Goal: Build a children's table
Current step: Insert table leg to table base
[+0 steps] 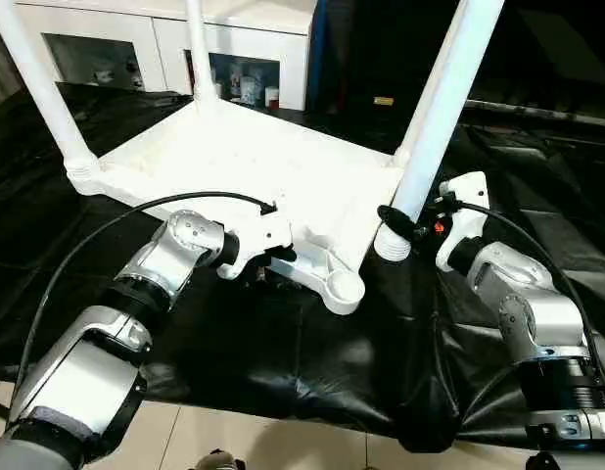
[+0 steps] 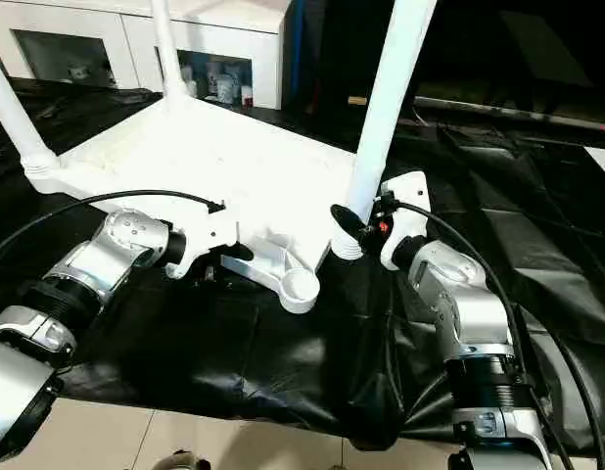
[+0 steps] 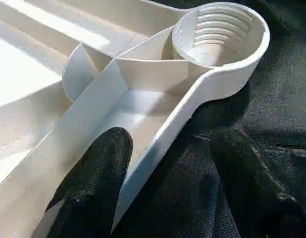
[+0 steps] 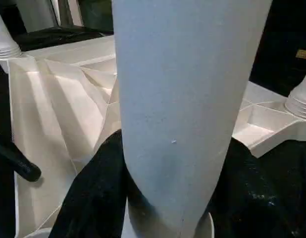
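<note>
The table top (image 1: 254, 171) lies upside down on a black sheet (image 1: 283, 362), with its ribbed underside facing up. Three legs stand in its corner sockets: one at the far left corner (image 1: 38, 88), one at the far corner (image 1: 198, 49), and one at the right corner (image 1: 442, 98). The near corner socket (image 1: 344, 289) is empty; in the left wrist view its threaded inside (image 3: 217, 34) is plain to see. The fourth leg (image 2: 376, 127) is held tilted just beside this near corner, with its flared end (image 2: 348, 245) above the sheet, next to the top's edge and not in the socket. The right gripper (image 1: 405, 227) is clenched around this leg close to the flared end; in the right wrist view its black fingers (image 4: 93, 193) sit on both sides of the white tube. The left gripper (image 1: 273, 262) is at the near edge of the top, a little to the left of the empty socket. Its fingers stand apart: one finger (image 3: 93, 183) lies over the inside of the edge rib and the other (image 3: 252, 183) is over the sheet outside, so the rim runs between them, but I cannot tell if they press on it. A white cabinet (image 1: 165, 49) stands behind the sheet.
</note>
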